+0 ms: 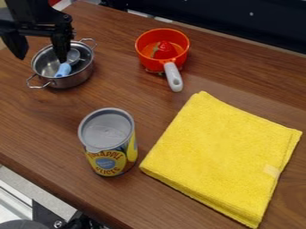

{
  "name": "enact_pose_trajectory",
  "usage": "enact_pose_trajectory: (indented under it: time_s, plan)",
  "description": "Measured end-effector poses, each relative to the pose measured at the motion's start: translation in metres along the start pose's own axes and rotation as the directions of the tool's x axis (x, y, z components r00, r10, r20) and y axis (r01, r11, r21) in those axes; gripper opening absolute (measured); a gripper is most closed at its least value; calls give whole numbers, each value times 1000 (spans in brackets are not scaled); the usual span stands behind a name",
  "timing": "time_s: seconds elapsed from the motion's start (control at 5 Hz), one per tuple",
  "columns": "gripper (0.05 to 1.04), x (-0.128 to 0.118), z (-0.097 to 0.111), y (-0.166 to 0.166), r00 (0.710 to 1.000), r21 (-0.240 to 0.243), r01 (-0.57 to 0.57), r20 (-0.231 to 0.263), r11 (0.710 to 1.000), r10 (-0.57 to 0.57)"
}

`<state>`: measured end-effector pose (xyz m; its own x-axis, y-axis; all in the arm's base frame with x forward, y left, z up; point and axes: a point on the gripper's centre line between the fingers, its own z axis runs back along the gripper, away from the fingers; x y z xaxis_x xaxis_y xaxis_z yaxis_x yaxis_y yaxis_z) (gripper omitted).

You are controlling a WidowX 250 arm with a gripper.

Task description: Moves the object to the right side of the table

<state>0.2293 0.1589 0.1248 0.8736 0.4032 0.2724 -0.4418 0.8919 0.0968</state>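
Black pincer (41, 59) hangs at upper left, released, its fingers apart, one over the metal pot (75, 79).

Black tool (40, 56), silver pot (74, 79) beneath it; farther from it, orange pan (149, 61), yellow can (113, 163) with grey lid (106, 129), plain yellow cloth (221, 152); brown, wood-grained worktop (48, 123).

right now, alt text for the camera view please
An open black gripper at a metal pot holding a blue-handled utensil; also on the wooden table: a grey-handled orange pan, a tin can and a folded yellow cloth.
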Motion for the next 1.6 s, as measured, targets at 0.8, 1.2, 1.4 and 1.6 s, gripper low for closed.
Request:
enact_pose_trajectory:
  time_s: [0.8, 1.2, 1.4, 1.6]
  plan:
    - [997, 18, -38, -38, 979, -18, 201, -30, 979, -202]
    - [997, 25, -59, -45, 963, -9, 269, -3, 963, -269]
    - [997, 28, -70, -48, 968, -37, 249, -32, 968, -250]
    - [997, 27, -78, -50, 968, -45, 245, -41, 968, -247]
